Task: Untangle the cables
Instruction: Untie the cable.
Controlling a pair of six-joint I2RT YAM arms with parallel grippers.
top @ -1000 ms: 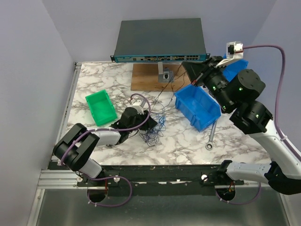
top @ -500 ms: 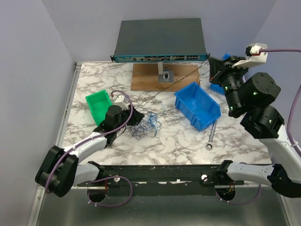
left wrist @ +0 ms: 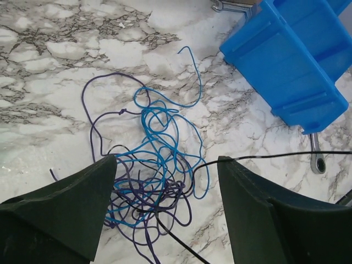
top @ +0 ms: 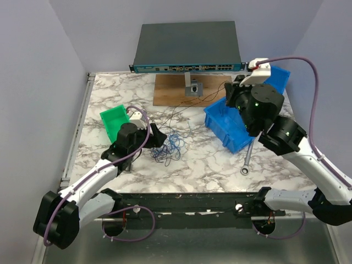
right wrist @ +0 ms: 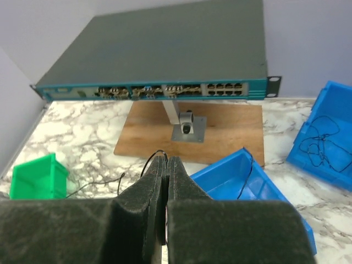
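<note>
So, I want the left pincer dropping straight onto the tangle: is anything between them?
Nothing visible. The left pincer stands open directly over the cables; the blue bin sits off to one side.

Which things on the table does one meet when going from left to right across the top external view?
green bin → cables → near blue bin → far blue bin. The wooden board and the wrench overlap others sideways, so they are left out.
</note>
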